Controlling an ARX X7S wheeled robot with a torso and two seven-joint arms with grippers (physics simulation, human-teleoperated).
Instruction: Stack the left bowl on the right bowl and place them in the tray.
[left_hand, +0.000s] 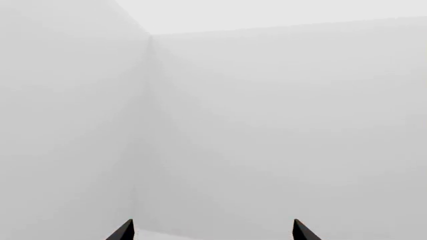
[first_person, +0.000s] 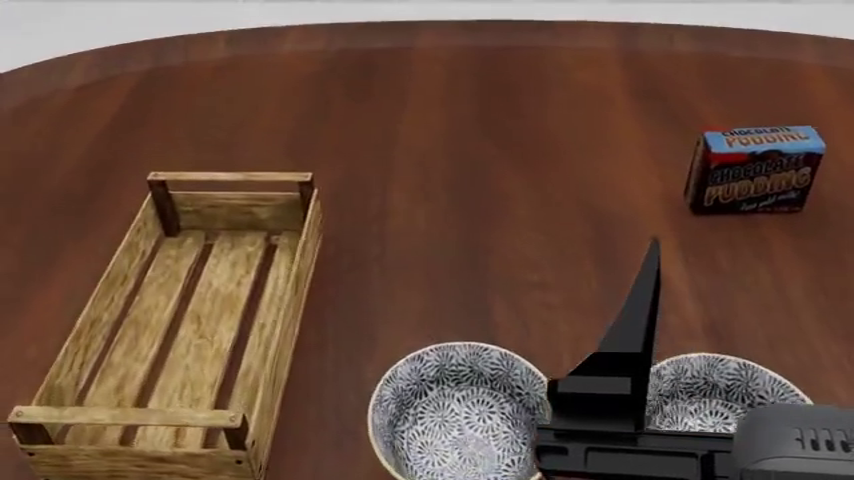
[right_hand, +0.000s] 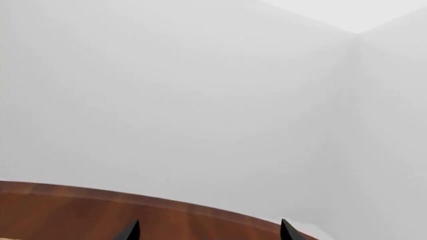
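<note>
One wooden tray sits empty at the table's left. Two patterned bowls follow: the left bowl, then the right bowl, partly hidden behind the right gripper, jaws spread. One chocolate pudding box stands far right. The left gripper, jaws apart, faces blank wall.

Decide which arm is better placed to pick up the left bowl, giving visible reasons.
Probably the right: its end effector hangs between the left bowl and the right bowl. The left arm does not appear in the head view.
</note>
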